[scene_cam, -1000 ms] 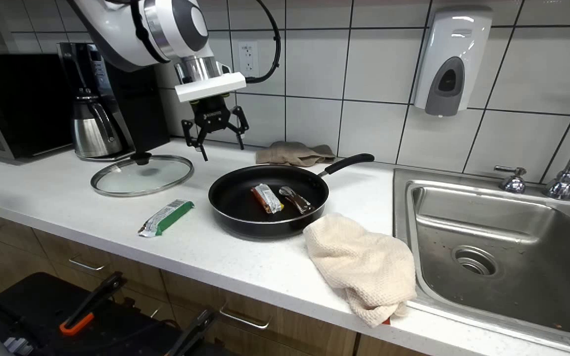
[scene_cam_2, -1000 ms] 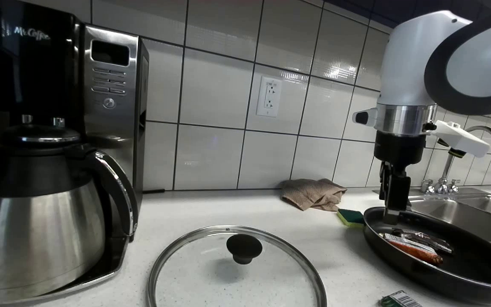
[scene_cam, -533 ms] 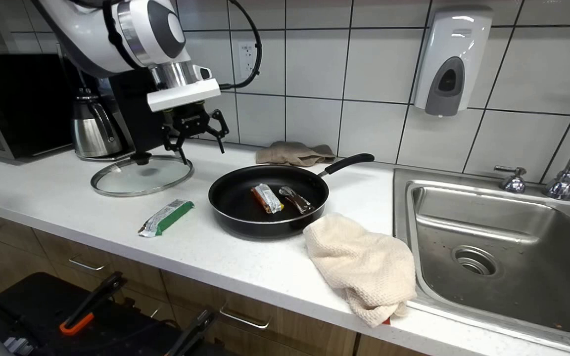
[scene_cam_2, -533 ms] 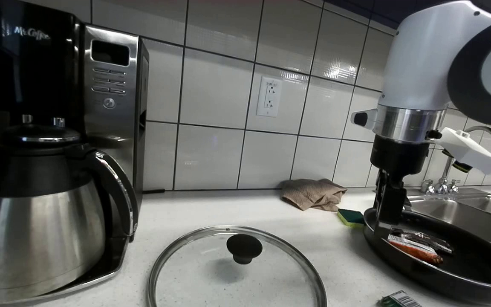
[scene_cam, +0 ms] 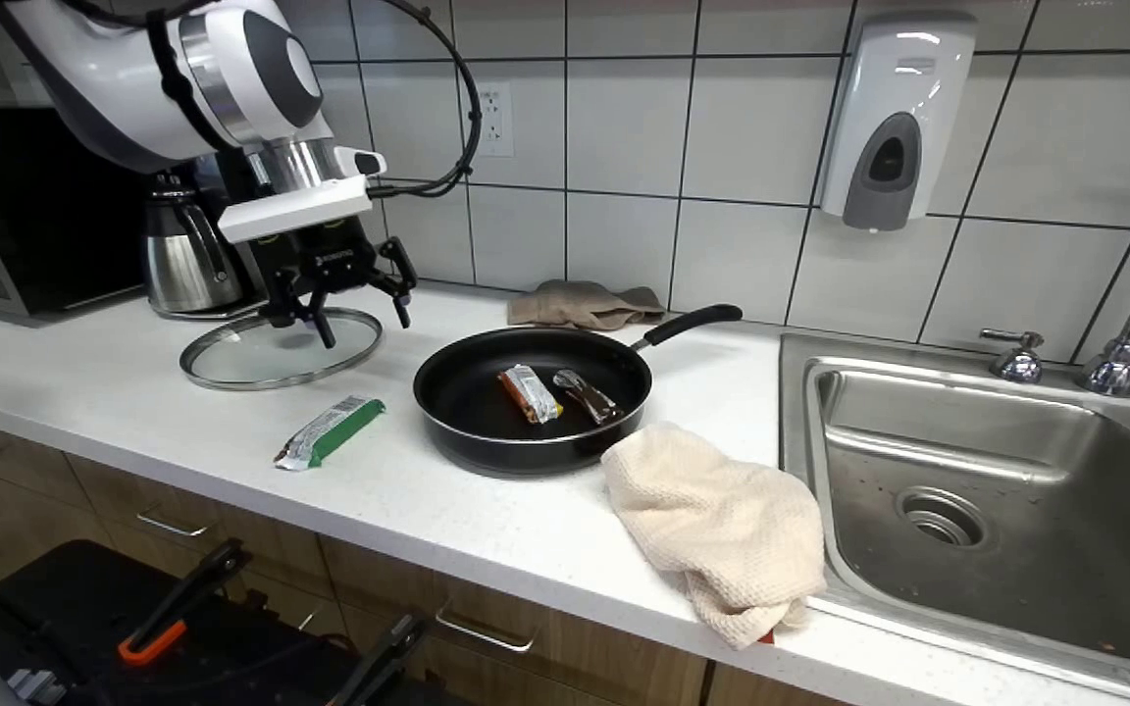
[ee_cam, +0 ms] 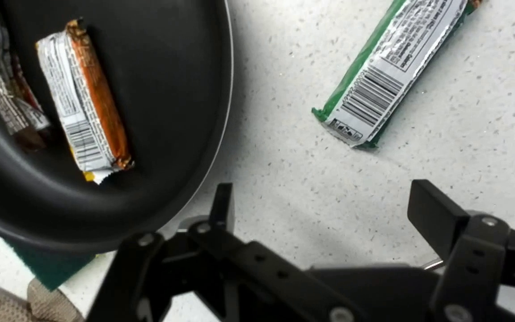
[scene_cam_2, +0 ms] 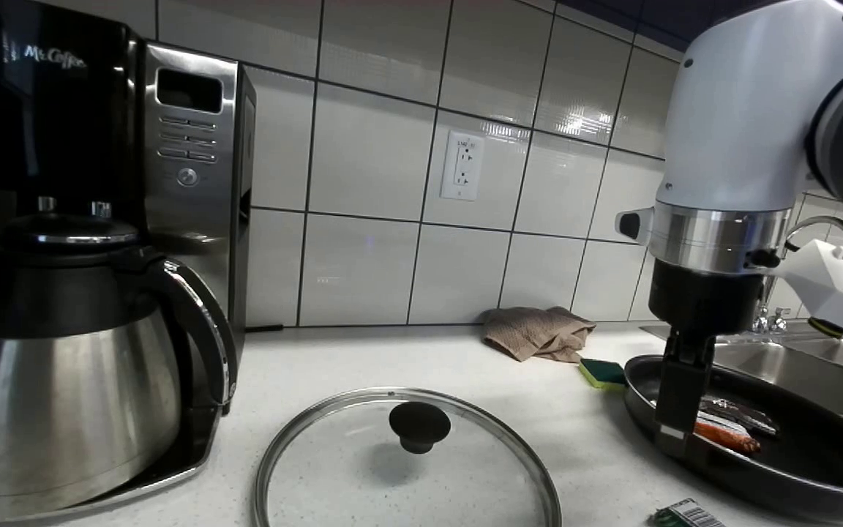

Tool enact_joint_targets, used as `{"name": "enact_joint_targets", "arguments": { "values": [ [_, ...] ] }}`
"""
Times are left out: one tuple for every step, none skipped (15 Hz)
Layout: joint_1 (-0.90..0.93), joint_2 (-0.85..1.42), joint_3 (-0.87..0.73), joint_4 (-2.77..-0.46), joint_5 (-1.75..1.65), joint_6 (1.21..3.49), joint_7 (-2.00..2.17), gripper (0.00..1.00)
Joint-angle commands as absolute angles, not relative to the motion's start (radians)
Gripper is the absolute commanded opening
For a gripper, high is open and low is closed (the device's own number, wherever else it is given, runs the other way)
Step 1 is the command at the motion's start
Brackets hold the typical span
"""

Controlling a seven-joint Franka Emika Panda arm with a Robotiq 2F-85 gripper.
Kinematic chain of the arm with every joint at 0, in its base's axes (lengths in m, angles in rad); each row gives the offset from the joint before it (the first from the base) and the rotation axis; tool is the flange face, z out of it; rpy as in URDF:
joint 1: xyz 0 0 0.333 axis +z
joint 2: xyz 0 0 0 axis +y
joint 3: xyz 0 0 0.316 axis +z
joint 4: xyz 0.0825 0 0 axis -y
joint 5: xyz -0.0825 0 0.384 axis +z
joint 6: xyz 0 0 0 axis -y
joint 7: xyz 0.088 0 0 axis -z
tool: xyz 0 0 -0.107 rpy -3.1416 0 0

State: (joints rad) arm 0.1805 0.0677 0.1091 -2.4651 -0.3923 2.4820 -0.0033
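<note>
My gripper [scene_cam: 366,331] is open and empty, held above the counter between the glass lid [scene_cam: 231,355] and the black frying pan [scene_cam: 462,387]. In the wrist view its fingers [ee_cam: 320,197] stand wide apart over bare counter. A green and white wrapped bar [ee_cam: 373,85] lies on the counter ahead of the fingers; it also shows in an exterior view [scene_cam: 330,432]. Inside the pan lie an orange and white wrapped bar [scene_cam: 530,393] and a brown wrapped bar [scene_cam: 587,395]. In an exterior view one finger [scene_cam_2: 674,439] hides part of the pan's near rim.
A coffee maker with a steel carafe [scene_cam_2: 63,410] stands beside the lid. A brown cloth [scene_cam: 580,304] and a green sponge [scene_cam_2: 602,372] lie near the tiled wall. A beige towel [scene_cam: 722,520] lies between the pan and the steel sink [scene_cam: 918,441]. The pan's handle [scene_cam: 693,322] points toward the wall.
My gripper has moved away from the pan toward the lid side and toward the counter's front, and has come lower. It stays open. The bars, pan and lid have not moved.
</note>
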Motion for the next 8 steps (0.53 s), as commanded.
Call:
{"name": "enact_joint_targets", "arguments": {
  "values": [
    [0.184,0.049,0.118,-2.495,-0.414,2.468,0.146,1.0],
    [0.184,0.054,0.117,-2.503,-0.421,2.484,0.172,1.0],
    [0.185,0.059,0.118,-2.509,-0.421,2.498,0.187,1.0],
    [0.187,0.064,0.119,-2.513,-0.424,2.509,0.2,1.0],
    [0.189,0.071,0.12,-2.513,-0.425,2.516,0.214,1.0],
    [0.193,0.078,0.12,-2.514,-0.436,2.521,0.237,1.0],
    [0.199,0.088,0.119,-2.509,-0.463,2.512,0.274,1.0],
    [0.205,0.097,0.117,-2.506,-0.486,2.506,0.307,1.0]
  ]
}}
